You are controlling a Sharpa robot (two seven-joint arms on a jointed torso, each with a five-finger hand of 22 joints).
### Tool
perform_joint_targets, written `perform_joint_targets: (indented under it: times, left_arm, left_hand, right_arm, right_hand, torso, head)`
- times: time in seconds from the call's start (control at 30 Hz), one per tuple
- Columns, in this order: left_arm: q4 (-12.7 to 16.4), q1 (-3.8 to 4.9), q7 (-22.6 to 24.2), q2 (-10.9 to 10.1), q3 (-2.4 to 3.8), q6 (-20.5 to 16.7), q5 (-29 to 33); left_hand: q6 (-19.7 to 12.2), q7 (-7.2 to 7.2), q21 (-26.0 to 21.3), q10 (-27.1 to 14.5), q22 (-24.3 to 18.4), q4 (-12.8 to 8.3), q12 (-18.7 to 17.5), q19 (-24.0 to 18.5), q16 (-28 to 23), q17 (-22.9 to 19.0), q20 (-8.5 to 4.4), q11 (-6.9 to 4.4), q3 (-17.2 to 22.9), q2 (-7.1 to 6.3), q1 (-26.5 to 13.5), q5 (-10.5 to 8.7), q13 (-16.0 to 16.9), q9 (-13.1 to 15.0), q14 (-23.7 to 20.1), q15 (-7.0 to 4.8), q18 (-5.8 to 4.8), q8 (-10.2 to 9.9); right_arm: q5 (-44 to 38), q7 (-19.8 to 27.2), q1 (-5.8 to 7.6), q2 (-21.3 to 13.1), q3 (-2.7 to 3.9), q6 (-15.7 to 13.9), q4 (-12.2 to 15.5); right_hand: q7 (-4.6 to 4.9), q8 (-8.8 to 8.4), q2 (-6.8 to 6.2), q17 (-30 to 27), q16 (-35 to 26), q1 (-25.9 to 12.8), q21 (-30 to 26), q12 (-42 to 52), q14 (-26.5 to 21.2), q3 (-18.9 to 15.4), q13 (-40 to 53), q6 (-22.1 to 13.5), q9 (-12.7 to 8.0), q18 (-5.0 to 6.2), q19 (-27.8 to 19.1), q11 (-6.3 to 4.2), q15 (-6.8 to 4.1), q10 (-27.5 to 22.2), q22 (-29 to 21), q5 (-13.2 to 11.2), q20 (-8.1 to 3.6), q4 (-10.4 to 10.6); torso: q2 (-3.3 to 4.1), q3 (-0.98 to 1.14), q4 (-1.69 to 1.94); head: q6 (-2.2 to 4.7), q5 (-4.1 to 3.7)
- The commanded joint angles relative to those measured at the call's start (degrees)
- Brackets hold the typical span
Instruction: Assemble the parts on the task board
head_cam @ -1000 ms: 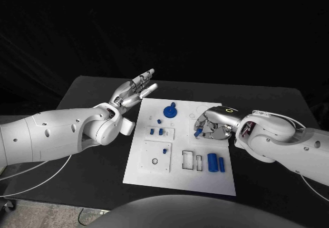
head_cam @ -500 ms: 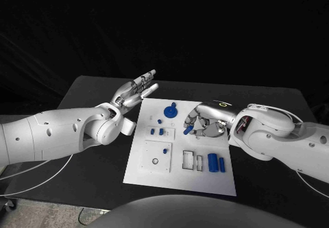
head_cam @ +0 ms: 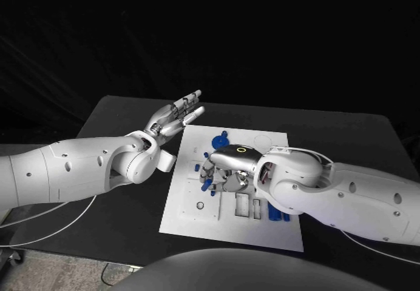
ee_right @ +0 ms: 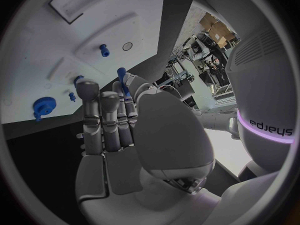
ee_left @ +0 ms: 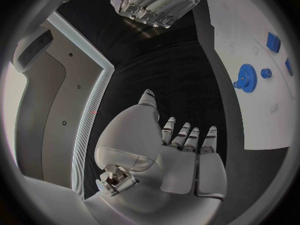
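Observation:
The white task board lies mid-table. My right hand hovers over the board's middle and pinches a small blue peg that points down at the board. In the right wrist view the held blue peg sticks out between the fingertips of the right hand, above the task board. There a short blue peg stands beside a round hole. A blue gear sits at the board's far end. My left hand is held flat with fingers spread, off the board's far left corner, holding nothing.
Rectangular slots lie on the board's near half; blue cylinders show beside them, partly under my right forearm. Small blue pieces stand near the left edge. In the left wrist view the blue gear lies beyond the left hand.
My right hand has carried the blue peg leftward from the board's right edge to over its middle. The left hand has stayed where it was.

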Motion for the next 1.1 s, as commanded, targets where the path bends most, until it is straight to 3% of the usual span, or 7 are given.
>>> perform_joint_targets:
  times: [0.03,0.13,0.33,0.63,1.1]
  left_arm:
    - [0.06,0.00,0.18,0.16,0.04,1.27,1.31]
    - [0.07,0.00,0.10,0.16,0.05,1.30,1.51]
    - [0.03,0.00,-0.02,0.23,0.05,1.35,1.73]
    - [-0.18,0.00,-0.23,0.55,0.06,1.53,1.87]
    - [-0.32,0.00,-0.13,0.75,0.06,1.41,1.97]
  left_hand:
    - [-0.07,0.49,0.39,0.11,0.13,0.00,0.23,0.08,-0.07,0.02,0.28,0.59,-0.43,0.64,-0.02,0.36,0.05,0.00,-0.04,0.44,0.78,0.05]
    - [-0.14,0.49,0.41,0.12,0.18,-0.01,0.26,0.10,-0.06,0.03,0.28,0.69,-0.54,0.68,0.04,0.47,0.06,-0.01,-0.02,0.50,0.80,0.04]
    - [-0.17,0.53,0.43,0.14,0.24,-0.01,0.38,0.14,-0.03,0.04,0.29,0.86,-0.73,0.83,0.16,0.73,0.07,-0.01,0.01,0.59,0.84,0.03]
    - [-0.04,0.71,0.48,0.18,0.41,-0.01,0.60,0.24,0.03,0.08,0.30,1.11,-0.94,1.28,0.43,1.13,0.09,0.01,0.09,0.72,0.89,0.06]
    - [0.51,1.27,0.52,-0.06,0.50,-0.05,0.43,0.36,-0.03,0.03,0.30,0.97,-1.57,1.81,1.41,2.29,0.04,0.09,-0.02,0.40,0.94,0.15]
  right_arm:
    - [-4.38,0.27,-0.81,1.70,0.01,2.09,-1.02]
    - [-6.44,0.38,-1.40,3.05,0.01,2.40,-1.46]
    - [-10.88,0.49,-1.82,4.28,0.01,3.04,-1.36]
    - [-14.11,0.44,-1.94,4.86,0.01,6.86,-1.08]
    - [-14.87,-0.16,-2.62,4.55,0.01,8.77,-0.66]
  right_hand:
    - [-0.02,-0.05,0.27,-0.12,-0.27,-0.10,-0.37,-0.37,0.03,0.44,-0.04,0.06,0.15,-0.41,-0.02,0.00,0.01,0.45,4.03,-0.01,-0.21,-0.01]
    - [-0.02,-0.07,0.27,-0.14,-0.31,-0.03,-0.35,-0.47,0.00,0.52,-0.08,0.08,0.19,-0.42,-0.05,0.00,0.00,0.51,4.04,0.11,-0.22,-0.11]
    - [-0.10,0.02,0.12,-0.30,-0.53,-0.09,-0.27,-0.72,-0.13,0.62,-0.16,0.44,0.37,-0.43,-0.14,-0.06,-0.01,0.90,4.05,0.30,-0.25,-0.31]
    - [-0.36,0.14,0.01,-1.24,-1.50,-0.15,-1.02,-1.16,-0.78,0.86,-0.30,1.04,0.69,-0.30,-0.63,-0.27,-0.11,1.79,3.90,0.34,-0.37,-0.69]
    - [-0.38,0.09,-0.01,-1.65,-1.99,-0.05,-1.49,-1.49,-1.14,1.06,-0.39,1.18,0.82,-0.23,-0.97,-0.34,-0.17,2.19,3.81,0.14,-0.44,-1.02]
  torso:
    - [0.19,-0.01,0.10]
    - [0.12,-0.07,0.03]
    - [0.16,-0.05,-0.02]
    - [0.12,-0.03,0.04]
    - [0.11,-0.03,0.07]
  head:
    - [0.00,0.30]
    - [0.00,0.79]
    - [0.00,1.05]
    - [0.00,0.94]
    - [0.00,0.81]
